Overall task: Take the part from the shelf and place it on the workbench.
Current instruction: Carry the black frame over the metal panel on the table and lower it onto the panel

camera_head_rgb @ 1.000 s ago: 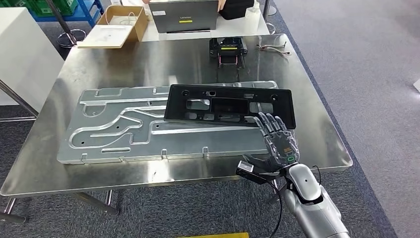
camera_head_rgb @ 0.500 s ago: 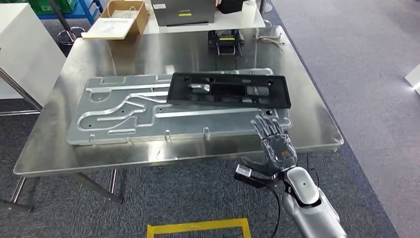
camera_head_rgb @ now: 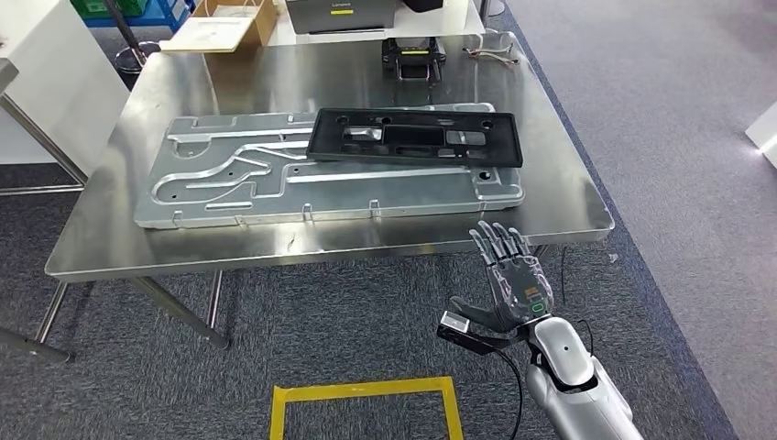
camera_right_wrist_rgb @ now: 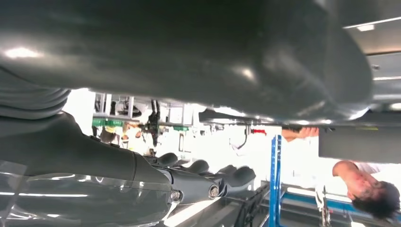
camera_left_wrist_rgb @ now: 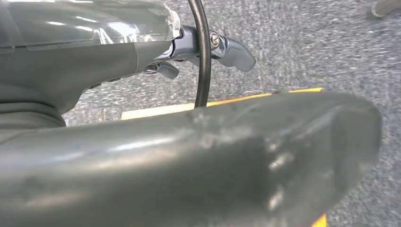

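Head view, left to right. White cabinet at left edge of frame. Stainless steel bench fills the upper middle. Open cardboard box at bench's top left, grey laptop at top centre. Large flat silver aluminium plate with routed grooves lies across bench centre. Long black rectangular plastic part with cutouts rests flat on the plate's upper right portion, slightly angled, overlapping the plate. Small black and yellow device above it near the bench's far edge, loose wires to its right. Yellow tape outline on grey carpet floor at bottom centre.

Right hand in lower right of frame, below the bench's near edge, apart from the part, fingers spread and straight, palm empty, released. Right wrist view: fingers extended, nothing held; a person's arm at right.

Left hand in left wrist view, over carpet; fingers mostly hidden, cannot tell its state.
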